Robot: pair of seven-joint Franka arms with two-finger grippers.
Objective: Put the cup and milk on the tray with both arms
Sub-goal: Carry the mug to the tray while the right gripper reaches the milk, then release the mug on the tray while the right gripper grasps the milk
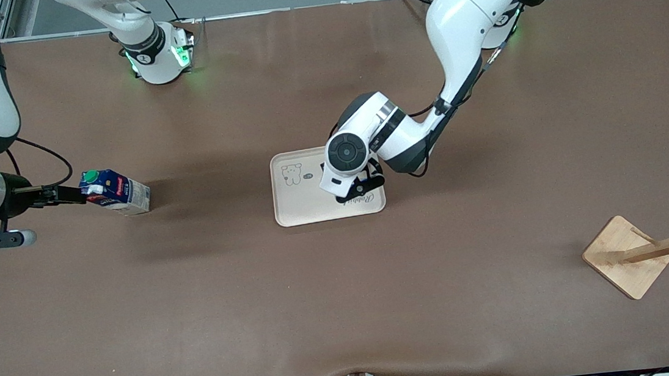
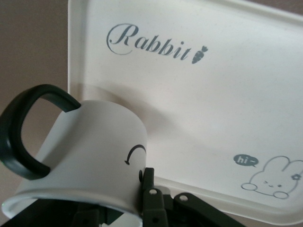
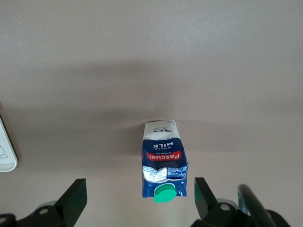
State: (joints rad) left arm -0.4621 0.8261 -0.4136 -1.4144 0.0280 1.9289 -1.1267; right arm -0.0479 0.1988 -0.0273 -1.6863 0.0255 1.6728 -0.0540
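Note:
The white cup (image 2: 90,156), with its black handle (image 2: 19,137) and a smile mark, is tilted in my left gripper (image 2: 142,191), which is shut on the cup's wall near the rim. One finger (image 2: 151,187) presses the outside. It hangs over the cream tray (image 2: 213,104) by the "Rabbit" lettering. In the front view the left gripper (image 1: 364,186) covers the cup over the tray (image 1: 293,207). The blue milk (image 1: 117,195) with its green cap stands toward the right arm's end. My right gripper (image 1: 78,195) is open above it. Its fingers (image 3: 75,198) are still short of the milk (image 3: 163,161).
A wooden rack (image 1: 626,255) with pegs stands on its square base near the left arm's end, nearer the front camera than the tray. A corner of the tray (image 3: 5,156) shows in the right wrist view. Brown tabletop (image 1: 346,309) lies between tray and milk.

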